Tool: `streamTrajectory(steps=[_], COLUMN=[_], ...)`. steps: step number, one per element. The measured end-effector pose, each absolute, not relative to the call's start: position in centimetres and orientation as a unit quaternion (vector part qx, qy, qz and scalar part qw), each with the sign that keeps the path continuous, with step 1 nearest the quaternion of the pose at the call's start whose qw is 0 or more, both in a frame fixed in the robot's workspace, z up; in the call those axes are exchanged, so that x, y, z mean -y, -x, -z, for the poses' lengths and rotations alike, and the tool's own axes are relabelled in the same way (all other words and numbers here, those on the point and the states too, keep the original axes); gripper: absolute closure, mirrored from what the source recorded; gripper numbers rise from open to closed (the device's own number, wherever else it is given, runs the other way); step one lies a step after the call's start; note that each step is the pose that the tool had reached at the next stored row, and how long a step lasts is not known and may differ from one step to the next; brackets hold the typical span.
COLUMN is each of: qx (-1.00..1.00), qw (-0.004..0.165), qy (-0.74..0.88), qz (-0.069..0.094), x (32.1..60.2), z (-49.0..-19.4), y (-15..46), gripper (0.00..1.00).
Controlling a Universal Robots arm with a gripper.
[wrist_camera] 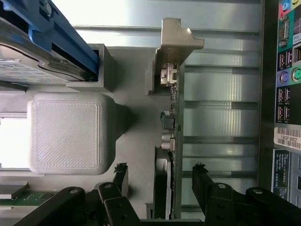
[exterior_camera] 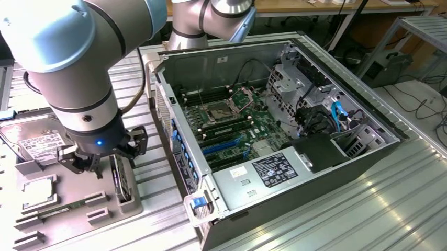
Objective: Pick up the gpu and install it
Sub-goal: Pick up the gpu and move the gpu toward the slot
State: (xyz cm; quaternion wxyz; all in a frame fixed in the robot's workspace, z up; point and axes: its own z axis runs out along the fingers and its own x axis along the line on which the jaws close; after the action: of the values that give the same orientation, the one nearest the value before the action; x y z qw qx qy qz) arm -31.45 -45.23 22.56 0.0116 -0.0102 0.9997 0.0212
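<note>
Gripper astride thin gpu, prob. untouched

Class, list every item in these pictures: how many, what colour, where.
computer case: one, black and silver, exterior view's right.
circuit board: one, green, inside the case.
gpu: one, green, silvery bracket, on edge in holder.
hard drive: one, silver, white label, on the holder.
chip: one, silver, on the holder.
holder: one, grey, exterior view's left.
table: one, silvery, under everything.
arm: one, blue-grey, above the holder.
fingers: two, black, open, either side of the gpu.
</note>
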Motion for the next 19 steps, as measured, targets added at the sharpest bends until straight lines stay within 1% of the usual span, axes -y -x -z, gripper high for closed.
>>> streamTrajectory(steps=[11, 12, 13, 14, 15, 19], qx=[-1.0, -1.0, -1.0, -1.0, -1.0, -1.0], qw=[0.011, 0.011, 0.011, 0.012, 0.012, 0.012], qy=[0.01, 0.01, 0.01, 0.01, 0.01, 0.01], qz=[-0.021, -0.021, -0.021, -0.021, -0.021, -0.021], x=[45.23, 45.23, 45.23, 45.23, 45.22, 45.23], z=[-22.19, -22.18, -22.16, -22.14, -22.13, -22.09], y=[31.42, 31.4, 31.39, 31.38, 31.36, 31.17], gripper=[0.34, 0.35, 0.42, 0.42, 0.49, 0.49])
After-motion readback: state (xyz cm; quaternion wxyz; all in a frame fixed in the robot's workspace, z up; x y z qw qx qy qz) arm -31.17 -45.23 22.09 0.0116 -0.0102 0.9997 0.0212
